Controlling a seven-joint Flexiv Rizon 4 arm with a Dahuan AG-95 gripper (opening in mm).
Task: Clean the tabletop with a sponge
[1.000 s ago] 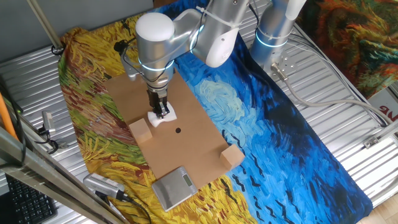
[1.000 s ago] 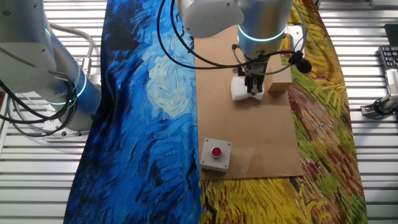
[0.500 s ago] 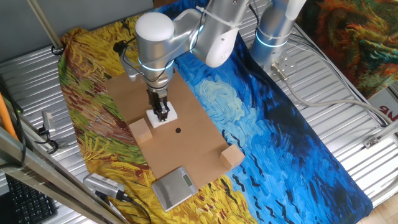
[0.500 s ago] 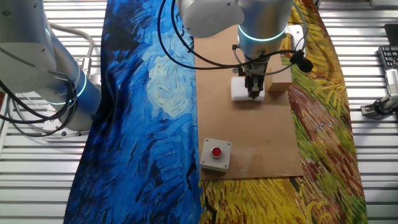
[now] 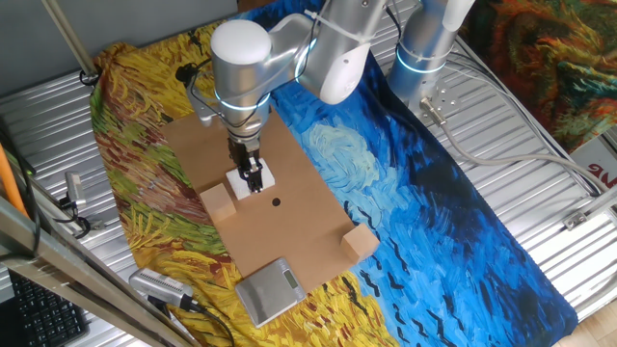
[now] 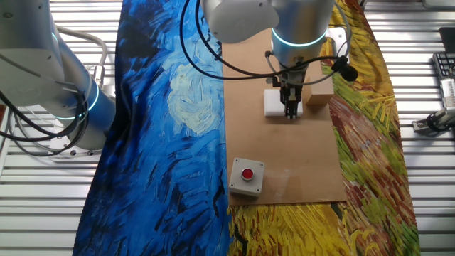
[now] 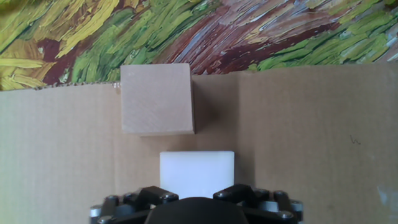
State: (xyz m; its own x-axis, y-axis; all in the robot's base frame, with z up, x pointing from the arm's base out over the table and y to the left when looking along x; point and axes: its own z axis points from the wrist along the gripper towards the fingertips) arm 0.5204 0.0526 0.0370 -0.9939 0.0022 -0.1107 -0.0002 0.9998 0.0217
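The tool [image 5: 253, 179] is open above the sponge [image 7: 196, 173] just beside a tan cube [image 7: 157, 99] at the tabletop [image 7: 311, 143] edge.

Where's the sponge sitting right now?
The sponge lies on the tabletop directly under the gripper, just short of a tan cube by the board's edge; the dark dot lies on its other side.

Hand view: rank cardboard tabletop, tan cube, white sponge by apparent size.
1. Tabletop, by far the largest; it spans the frame.
2. Tan cube.
3. Sponge, though its lower part is hidden behind the hand, so it may match the cube.
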